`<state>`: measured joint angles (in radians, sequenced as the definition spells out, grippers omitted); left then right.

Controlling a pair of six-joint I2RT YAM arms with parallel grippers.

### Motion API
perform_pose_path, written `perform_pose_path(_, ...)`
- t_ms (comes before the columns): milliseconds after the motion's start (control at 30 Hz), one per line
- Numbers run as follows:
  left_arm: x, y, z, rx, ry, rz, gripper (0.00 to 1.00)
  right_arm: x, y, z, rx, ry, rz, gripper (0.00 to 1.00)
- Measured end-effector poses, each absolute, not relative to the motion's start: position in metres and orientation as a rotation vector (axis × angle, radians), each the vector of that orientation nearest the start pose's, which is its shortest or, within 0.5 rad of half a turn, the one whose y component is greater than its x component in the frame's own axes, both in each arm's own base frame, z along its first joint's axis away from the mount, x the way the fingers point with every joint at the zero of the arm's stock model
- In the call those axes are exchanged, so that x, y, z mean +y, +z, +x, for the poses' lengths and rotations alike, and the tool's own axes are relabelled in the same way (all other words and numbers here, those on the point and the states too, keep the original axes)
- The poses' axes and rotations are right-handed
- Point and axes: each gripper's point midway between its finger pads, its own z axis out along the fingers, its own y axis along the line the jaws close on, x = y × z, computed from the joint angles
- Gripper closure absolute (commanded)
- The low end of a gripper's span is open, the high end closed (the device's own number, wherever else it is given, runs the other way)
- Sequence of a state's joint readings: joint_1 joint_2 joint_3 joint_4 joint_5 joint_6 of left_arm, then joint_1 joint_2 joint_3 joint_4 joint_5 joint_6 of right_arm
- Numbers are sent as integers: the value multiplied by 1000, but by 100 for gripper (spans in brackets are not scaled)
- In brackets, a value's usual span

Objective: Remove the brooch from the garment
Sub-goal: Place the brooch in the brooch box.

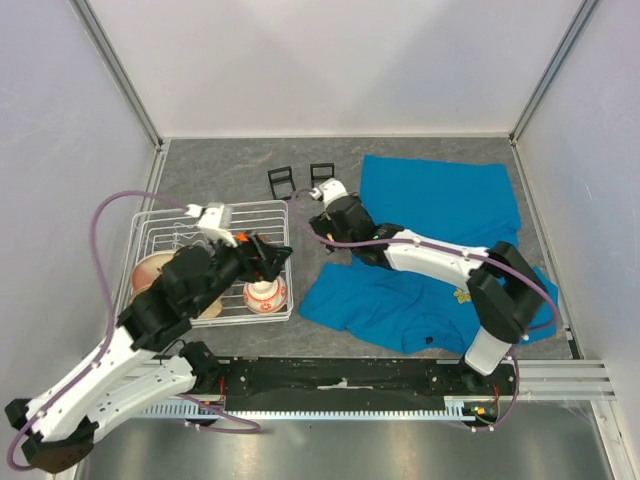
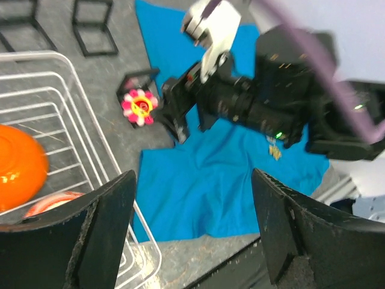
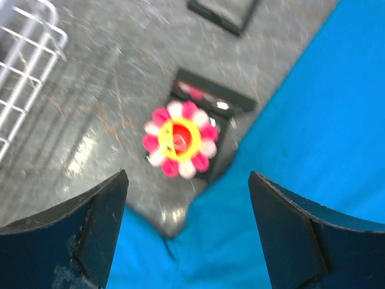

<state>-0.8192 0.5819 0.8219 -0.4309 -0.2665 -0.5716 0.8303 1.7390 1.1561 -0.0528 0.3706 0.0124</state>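
Observation:
The teal-blue T-shirt lies spread over the right half of the table and also shows in the left wrist view and the right wrist view. A pink, white and yellow flower brooch rests on a small black stand on the grey table, just off the shirt's left edge; it also shows in the left wrist view. My right gripper is open and empty, hovering just short of the brooch; in the top view it hides the brooch. My left gripper is open and empty over the basket's right edge.
A white wire basket at the left holds an orange bowl, a red-and-white bowl and another bowl. Two empty black stands sit behind the brooch. A small yellow motif is on the shirt's front.

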Motion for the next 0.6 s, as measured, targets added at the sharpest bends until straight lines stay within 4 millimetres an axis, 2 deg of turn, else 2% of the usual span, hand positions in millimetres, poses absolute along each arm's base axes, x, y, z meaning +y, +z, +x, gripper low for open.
perform_pose_path(100,-202,273,201,1922,-792,115,19,270,117,349,2154,103,-510,14)
perform_pose_path(133,-217,263,201,1970,-819,164,21,254,116,344,2197,108,-430,15)
perform_pose_path(200,-240,245,203,2042,-858,232,23,213,110,335,2283,97,-240,15)
perform_pose_path(300,-280,209,202,2167,-957,358,32,148,92,310,2398,51,45,16)
perform_pose_path(367,-304,187,199,2238,-1034,434,35,119,80,289,2454,27,189,16)
perform_pose_path(467,-345,148,192,2349,-1118,555,35,90,71,266,2511,0,362,19)
perform_pose_path(600,-374,112,161,2437,-1142,703,35,60,73,268,2496,7,592,23)
